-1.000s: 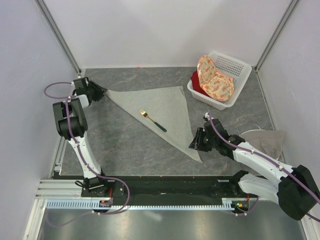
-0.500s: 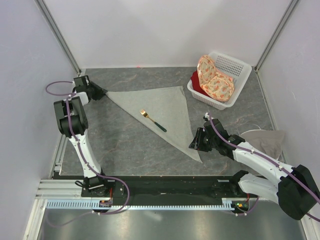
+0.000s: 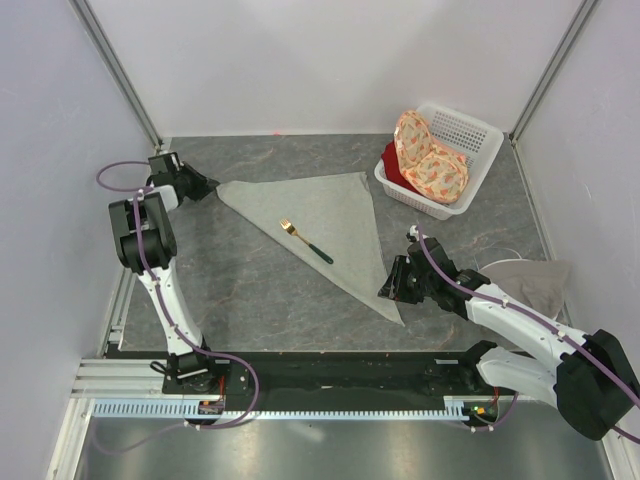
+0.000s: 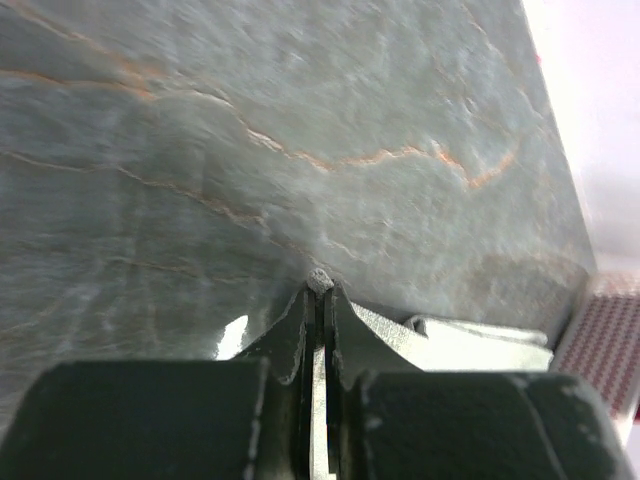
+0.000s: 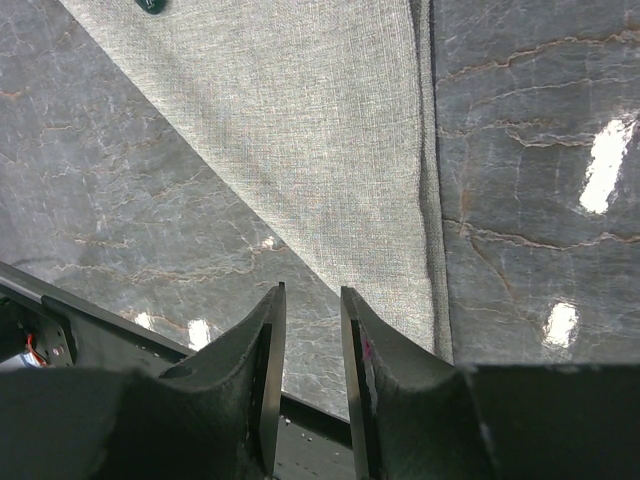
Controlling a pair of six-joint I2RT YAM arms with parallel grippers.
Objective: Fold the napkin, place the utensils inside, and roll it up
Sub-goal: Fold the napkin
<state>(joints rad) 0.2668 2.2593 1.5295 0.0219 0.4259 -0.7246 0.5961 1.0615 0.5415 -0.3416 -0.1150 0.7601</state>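
1. Sage-grey napkin (image 3: 330, 215), folded into a triangle, lies flat on the grey marbled table (image 3: 250, 290), long edge running from far left to near right.
2. On the napkin rests the fork (image 3: 305, 240), gold head toward the far left, dark green handle toward the near right.
3. Left fingers (image 4: 320, 283) pressed together, pinching a small grey nub of cloth at the napkin's far-left corner.
4. Right fingers (image 3: 384, 291) parted by a narrow gap, gripping nothing, poised just over the napkin's near corner.
5. White mesh basket (image 3: 462, 128) at the far right, holding an orange floral cloth (image 3: 430, 160) and something red (image 3: 392, 163).
6. Beige-grey cloth (image 3: 525, 280) crumpled on the table, beside the right arm.
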